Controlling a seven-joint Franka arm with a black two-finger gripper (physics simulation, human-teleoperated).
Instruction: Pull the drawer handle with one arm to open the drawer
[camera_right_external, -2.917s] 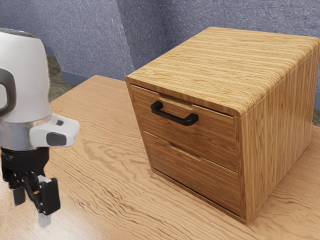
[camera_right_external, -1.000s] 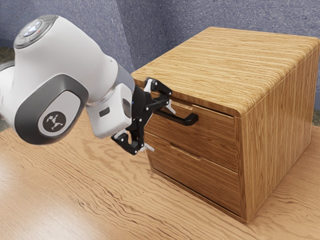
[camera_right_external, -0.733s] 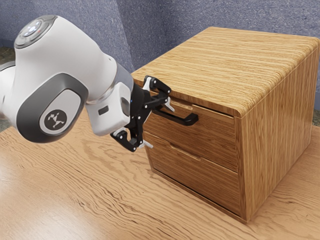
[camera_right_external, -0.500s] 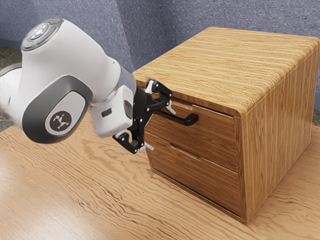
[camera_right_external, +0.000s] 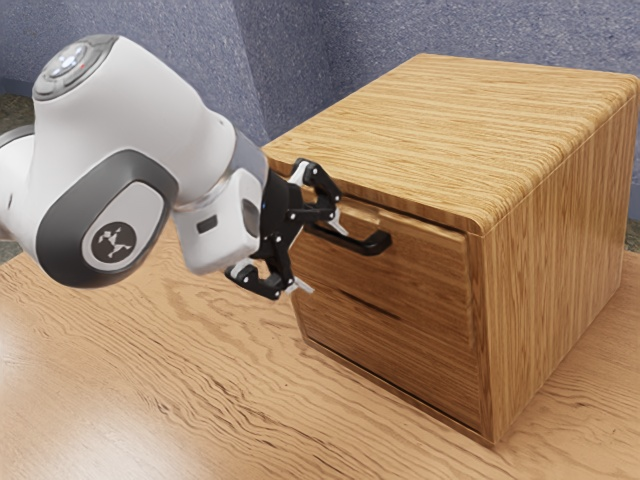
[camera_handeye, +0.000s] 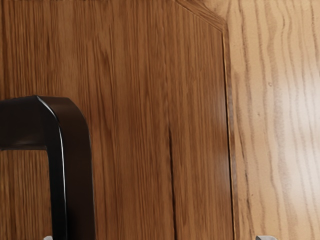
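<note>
Gripper (camera_right_external: 318, 250) is at the cabinet (camera_right_external: 450, 130) front, at the end of the drawer handle (camera_right_external: 365, 240) on the exterior view's left. It's wide open, one finger above and one below. The handle end sits in the gap, close to the upper fingertip. No two-sided pinch visible, so it's not clamped on anything. Can't tell if the upper tip actually touches the bar.

Handle is a black bar, roughly horizontal, mounted near the top of the top drawer (camera_right_external: 420, 270). Wrist cam has the handle (camera_handeye: 70, 165) right under the hand: bent corner and one leg, w/ the wood drawer front (camera_handeye: 150, 125) behind it and the surface (camera_handeye: 280, 125) past the cabinet edge.

Drawer status: top drawer front looks slightly proud of the lower drawer (camera_right_external: 400, 350), w/ a dark shadow line along the seam between them. Cracked open at most, nowhere near pulled out. Lower drawer sits flush.

Cabinet sits on the wood surface (camera_right_external: 200, 380), towards the exterior view's right. Arm (camera_right_external: 120, 180) comes in from the exterior view's left, wrist angled down towards the drawer front. Grey wall behind.
</note>
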